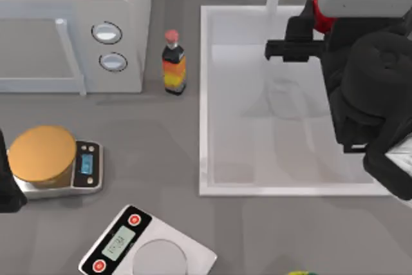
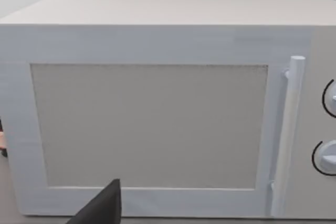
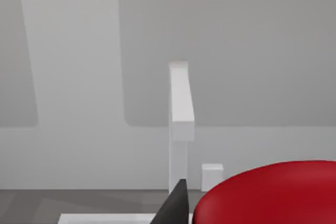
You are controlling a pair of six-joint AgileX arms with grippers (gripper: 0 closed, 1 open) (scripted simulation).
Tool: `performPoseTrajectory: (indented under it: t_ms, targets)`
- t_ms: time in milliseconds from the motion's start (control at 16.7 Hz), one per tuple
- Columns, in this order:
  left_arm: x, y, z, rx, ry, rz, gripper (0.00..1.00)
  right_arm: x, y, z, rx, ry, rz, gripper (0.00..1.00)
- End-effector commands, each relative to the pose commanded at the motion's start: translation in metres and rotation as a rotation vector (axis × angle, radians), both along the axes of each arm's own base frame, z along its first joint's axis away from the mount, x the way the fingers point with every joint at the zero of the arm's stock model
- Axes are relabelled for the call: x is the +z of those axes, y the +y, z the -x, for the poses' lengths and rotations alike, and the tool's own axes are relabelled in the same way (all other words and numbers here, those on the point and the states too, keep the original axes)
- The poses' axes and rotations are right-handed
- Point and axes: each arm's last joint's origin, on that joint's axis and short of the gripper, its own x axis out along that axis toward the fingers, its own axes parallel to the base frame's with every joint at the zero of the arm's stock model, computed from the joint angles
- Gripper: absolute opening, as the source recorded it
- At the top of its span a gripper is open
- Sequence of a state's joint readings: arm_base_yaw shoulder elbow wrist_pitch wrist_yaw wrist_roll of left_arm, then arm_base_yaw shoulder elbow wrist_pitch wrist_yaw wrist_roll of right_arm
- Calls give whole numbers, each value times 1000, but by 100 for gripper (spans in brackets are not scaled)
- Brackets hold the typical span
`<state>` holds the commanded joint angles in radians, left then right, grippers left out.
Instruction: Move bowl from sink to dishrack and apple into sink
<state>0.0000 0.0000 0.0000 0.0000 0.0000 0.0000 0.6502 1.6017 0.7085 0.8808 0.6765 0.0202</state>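
The right gripper (image 1: 302,33) fingers grip the apple (image 1: 320,14) above the sink (image 1: 205,94); no writing is readable.

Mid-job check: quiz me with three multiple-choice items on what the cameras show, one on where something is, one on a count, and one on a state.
1. Where is the apple?
A. On a scale
B. At the sink's far right corner, by the right pincer
C. On top of the microwave

2. How many scales are on the table?
A. One
B. Two
C. Three

3. How is the sauce bottle standing?
A. Upright
B. Lying on its side
C. Tipped into the sink

Key:
1. B. The apple shows red against the right pincer, at the far rim of the sink.
2. B. One scale carries an orange disc, and the other scale sits nearer the front.
3. A. The sauce bottle stands cap-up beside the microwave.

The left arm is parked at the table's left edge.
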Motion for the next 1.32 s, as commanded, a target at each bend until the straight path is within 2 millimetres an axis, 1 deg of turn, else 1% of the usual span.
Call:
performPoseTrajectory:
  t_ms: [180, 300, 420, 660, 780, 900, 1080, 1320]
  targets:
    - [0, 0, 0, 0, 0, 0, 100, 0, -1, -1, -1, 0, 0, 0]
    - [0, 0, 0, 0, 0, 0, 100, -10, 1, -3, -3, 10, 19, 0]
    - [0, 0, 0, 0, 0, 0, 100, -32, 4, -5, 0, 25, 46, 0]
    - [0, 0, 0, 0, 0, 0, 100, -90, 10, -8, 10, 28, 56, 0]
    - [0, 0, 0, 0, 0, 0, 100, -114, 9, -6, 9, 12, 37, 0]
    - [0, 0, 0, 0, 0, 0, 100, -133, 5, -3, 5, 3, 19, 0]
    - [0, 0, 0, 0, 0, 0, 100, -148, 0, 0, 0, -1, 1, 0]
    - [0, 0, 0, 0, 0, 0, 100, -150, 0, 0, 0, 0, 0, 0]
